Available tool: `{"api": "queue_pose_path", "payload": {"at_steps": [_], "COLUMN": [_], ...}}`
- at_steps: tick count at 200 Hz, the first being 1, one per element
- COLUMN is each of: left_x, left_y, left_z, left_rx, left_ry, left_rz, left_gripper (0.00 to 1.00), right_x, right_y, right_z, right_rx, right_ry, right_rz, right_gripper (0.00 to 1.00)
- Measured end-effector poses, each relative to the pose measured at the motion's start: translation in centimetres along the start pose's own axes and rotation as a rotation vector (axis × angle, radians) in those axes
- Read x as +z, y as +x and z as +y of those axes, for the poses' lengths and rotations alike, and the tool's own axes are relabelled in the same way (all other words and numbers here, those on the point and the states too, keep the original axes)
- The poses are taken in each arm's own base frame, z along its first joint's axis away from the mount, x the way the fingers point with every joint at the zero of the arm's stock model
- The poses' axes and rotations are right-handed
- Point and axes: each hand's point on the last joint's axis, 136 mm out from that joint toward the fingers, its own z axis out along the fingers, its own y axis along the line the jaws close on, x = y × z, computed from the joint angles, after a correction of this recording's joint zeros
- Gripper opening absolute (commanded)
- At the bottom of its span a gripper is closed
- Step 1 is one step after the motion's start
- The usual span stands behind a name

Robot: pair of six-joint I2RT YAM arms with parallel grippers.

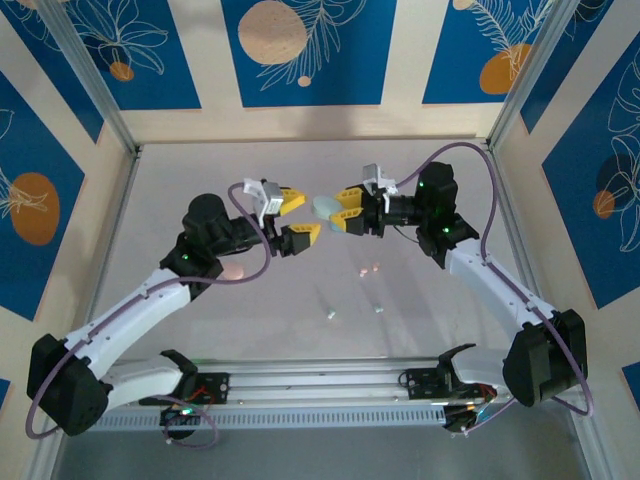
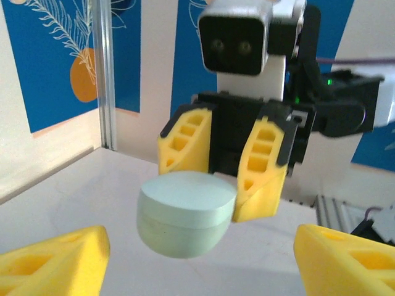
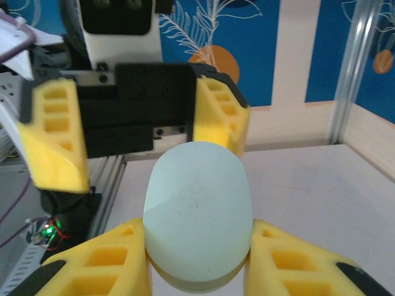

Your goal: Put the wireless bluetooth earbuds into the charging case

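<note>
Charging case (image 3: 199,209): smooth, rounded, hard, probably light, slippery; right gripper (image 1: 345,210) clamps its flanks mid-frame. Left gripper (image 1: 300,220) spread wide, empty. Earbuds (image 1: 330,312) lower centre: tiny, pinch gently.

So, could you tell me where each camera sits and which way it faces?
Top external: above and behind the robot, looking down on the table; shows the left arm, right arm, open left gripper, and right gripper shut on the mint charging case.
Left wrist: on the left arm, facing the right gripper and case; own yellow fingers at the bottom corners.
Right wrist: on the right arm, facing the left gripper past the case; own fingers flank the case.
Shared: all three show the case.
</note>
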Motion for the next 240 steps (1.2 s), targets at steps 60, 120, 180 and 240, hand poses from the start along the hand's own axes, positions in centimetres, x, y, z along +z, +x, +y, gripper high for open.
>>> {"api": "queue_pose_path", "payload": {"at_steps": [60,120,180,240], "left_x": [1.2,1.8,1.9,1.9], "left_y": [2.2,1.9,1.7,1.3], "left_z": [-0.4,-1.0,-1.1,-1.4], "left_rx": [0.029,0.008,-0.017,-0.025], "left_ry": [0.084,0.156,0.17,0.187], "left_rz": [0.048,0.04,0.034,0.025], "left_gripper": [0.64,0.54,0.41,0.48], "right_x": [0.0,0.1,0.1,0.2], "right_y": [0.2,0.4,0.4,0.3], "right_z": [1.1,1.3,1.6,1.8], "right_rx": [0.026,0.035,0.026,0.001], "right_ry": [-0.061,-0.071,-0.08,-0.081], "right_rz": [0.007,0.013,0.014,0.012], "right_gripper": [0.34,0.35,0.35,0.35]}}
